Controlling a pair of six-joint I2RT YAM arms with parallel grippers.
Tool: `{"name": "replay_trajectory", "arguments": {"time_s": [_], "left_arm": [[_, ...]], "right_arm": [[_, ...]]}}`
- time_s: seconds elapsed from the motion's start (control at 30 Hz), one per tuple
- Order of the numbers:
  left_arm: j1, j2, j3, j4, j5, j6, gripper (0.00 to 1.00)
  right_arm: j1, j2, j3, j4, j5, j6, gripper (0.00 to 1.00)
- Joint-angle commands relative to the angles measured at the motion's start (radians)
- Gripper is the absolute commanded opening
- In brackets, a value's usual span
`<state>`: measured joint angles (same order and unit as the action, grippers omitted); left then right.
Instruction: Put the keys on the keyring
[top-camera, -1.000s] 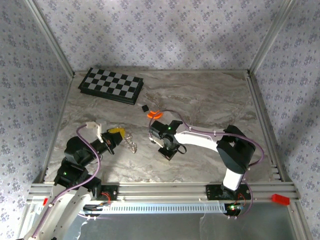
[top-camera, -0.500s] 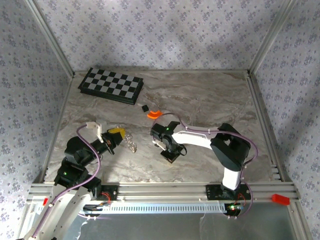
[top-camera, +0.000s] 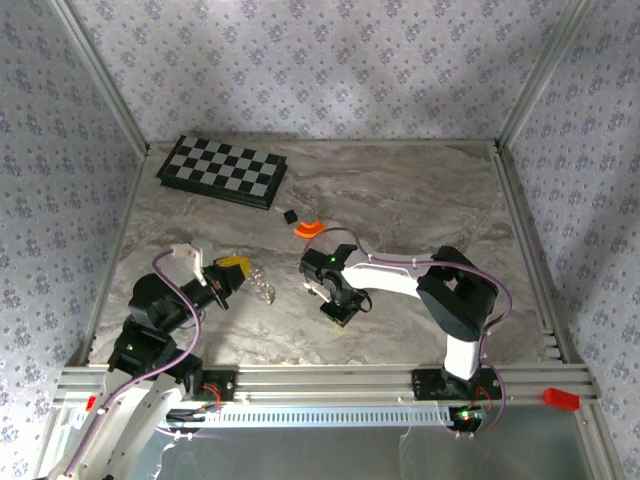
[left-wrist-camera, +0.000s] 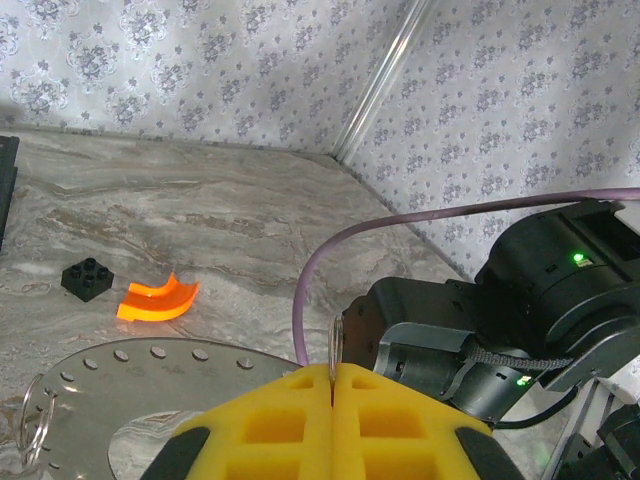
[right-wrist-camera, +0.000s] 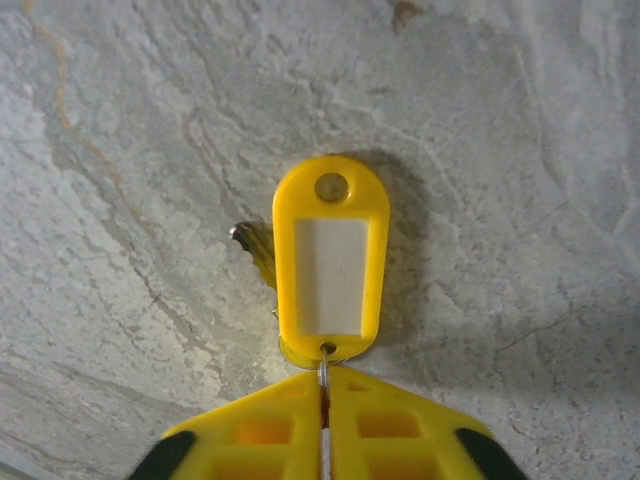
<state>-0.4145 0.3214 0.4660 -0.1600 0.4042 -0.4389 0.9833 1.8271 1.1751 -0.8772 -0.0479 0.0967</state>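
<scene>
**Light, thin and slippery: hold the wire, not the tag**

The keys (right-wrist-camera: 330, 265) lie flat on the desk (right-wrist-camera: 500, 120) directly under the right gripper (right-wrist-camera: 322, 385). They are a yellow plastic tag (right-wrist-camera: 331, 215) with a white label, and a brass-coloured key blade (right-wrist-camera: 255, 250) pokes out from beneath its left side. The right gripper's pads are pressed together on the small wire loop (right-wrist-camera: 322, 362) at the tag's near end.

The bunch looks light. The tag is stiff and smooth, so it would probably skid on the desk if nudged and swing from the loop once lifted. The wire is the sensible hold, though it is thin enough to twist or slip between the soft pads.

The keyring (left-wrist-camera: 140, 375) sits at the left gripper (left-wrist-camera: 331, 372), a little to the left of the keys. That gripper's pads are clamped together with a thin metal loop standing edge-on between them, apparently part of the keyring. It looks like rigid, shiny metal, so it is likely slick, and its small openings will call for fine alignment.
</scene>
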Motion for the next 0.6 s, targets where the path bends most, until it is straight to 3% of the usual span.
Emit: {"name": "replay_trajectory", "arguments": {"time_s": [0.0, 0.33, 0.43, 0.57], "left_arm": [[-0.003, -0.015, 0.011, 0.043, 0.002, -0.003, 0.0], [-0.004, -0.025, 0.01, 0.041, 0.008, -0.009, 0.0], [-0.004, -0.028, 0.009, 0.04, 0.011, -0.01, 0.0], [-0.006, -0.034, 0.008, 0.045, 0.014, -0.012, 0.0]], "right_arm": [[0.012, -0.042, -0.004, 0.009, 0.027, 0.029, 0.18], [0.02, -0.198, -0.086, 0.071, 0.036, 0.148, 0.49], [0.016, -0.273, -0.163, 0.129, -0.011, 0.207, 0.59], [-0.002, -0.356, -0.27, 0.229, -0.054, 0.291, 0.65]]}}
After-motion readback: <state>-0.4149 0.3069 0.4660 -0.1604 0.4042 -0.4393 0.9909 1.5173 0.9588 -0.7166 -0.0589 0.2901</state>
